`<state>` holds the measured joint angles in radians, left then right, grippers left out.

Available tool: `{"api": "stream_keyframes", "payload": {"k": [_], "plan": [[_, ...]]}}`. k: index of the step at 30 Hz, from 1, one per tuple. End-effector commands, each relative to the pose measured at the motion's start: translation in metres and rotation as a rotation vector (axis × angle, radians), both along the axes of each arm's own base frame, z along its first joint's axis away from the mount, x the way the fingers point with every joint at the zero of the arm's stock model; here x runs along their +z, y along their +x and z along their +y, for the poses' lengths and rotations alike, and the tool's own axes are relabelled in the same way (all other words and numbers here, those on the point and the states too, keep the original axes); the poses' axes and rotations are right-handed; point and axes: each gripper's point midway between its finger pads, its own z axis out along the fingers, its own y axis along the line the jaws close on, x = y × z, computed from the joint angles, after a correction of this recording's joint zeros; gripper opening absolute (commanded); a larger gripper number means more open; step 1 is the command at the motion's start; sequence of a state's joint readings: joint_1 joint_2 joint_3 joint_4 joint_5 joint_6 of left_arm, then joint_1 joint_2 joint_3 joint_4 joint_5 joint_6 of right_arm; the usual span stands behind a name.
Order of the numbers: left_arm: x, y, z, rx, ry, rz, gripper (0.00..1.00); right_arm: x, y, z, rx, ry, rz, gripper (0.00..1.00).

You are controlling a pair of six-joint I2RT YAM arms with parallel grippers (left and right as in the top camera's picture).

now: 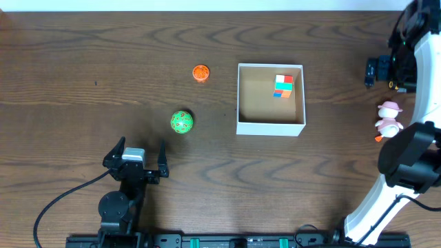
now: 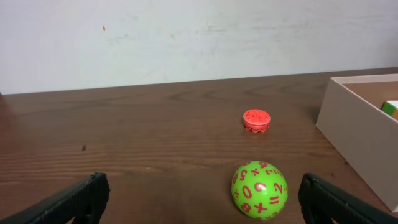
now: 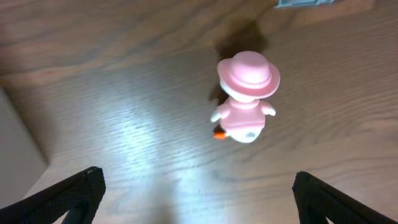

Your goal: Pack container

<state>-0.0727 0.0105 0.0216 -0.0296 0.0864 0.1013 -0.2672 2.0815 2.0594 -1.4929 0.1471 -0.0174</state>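
The container is a square white-walled box with a brown inside, right of centre; its wall also shows in the left wrist view. A multicoloured cube lies inside it. A green ball with red numbers lies left of the box, just ahead of my open, empty left gripper, toward its right finger. An orange-red ridged disc lies beyond the ball. A pink-hatted duck toy lies right of the box. My right gripper is open and empty above the table near the duck.
The right arm runs along the right edge of the table. A black cable trails from the left gripper at the front. A blue-grey object shows at the top edge of the right wrist view.
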Motion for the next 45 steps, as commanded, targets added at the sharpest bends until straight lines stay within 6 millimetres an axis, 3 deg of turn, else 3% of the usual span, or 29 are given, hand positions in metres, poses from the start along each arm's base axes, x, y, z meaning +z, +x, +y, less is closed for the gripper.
{"api": "stream_keyframes", "payload": {"k": [1, 9, 15, 22, 30, 37, 45], "plan": [[-0.015, -0.001, 0.000, -0.002, -0.006, 0.045, 0.98, -0.027, -0.007, -0.003, 0.023, 0.037, 0.046, 0.99], [-0.015, -0.001, 0.000, -0.002, -0.006, 0.045, 0.98, -0.075, -0.006, -0.014, 0.178, 0.034, 0.057, 0.99], [-0.015, -0.001, 0.000, -0.002, -0.006, 0.045, 0.98, -0.100, -0.019, -0.035, 0.128, 0.037, 0.061, 0.99], [-0.015, -0.001, 0.000, -0.002, -0.006, 0.045, 0.98, -0.108, -0.031, -0.053, 0.077, 0.077, 0.049, 0.99], [-0.015, -0.001, 0.000, -0.002, -0.006, 0.045, 0.98, -0.113, -0.029, -0.042, 0.128, 0.164, 0.015, 0.99], [-0.015, -0.001, 0.000, -0.002, -0.006, 0.045, 0.98, -0.133, -0.039, -0.048, 0.122, 0.124, 0.042, 0.99], [-0.015, -0.001, 0.000, -0.002, -0.006, 0.045, 0.98, -0.134, -0.039, -0.061, 0.119, 0.050, 0.055, 0.99]]}}
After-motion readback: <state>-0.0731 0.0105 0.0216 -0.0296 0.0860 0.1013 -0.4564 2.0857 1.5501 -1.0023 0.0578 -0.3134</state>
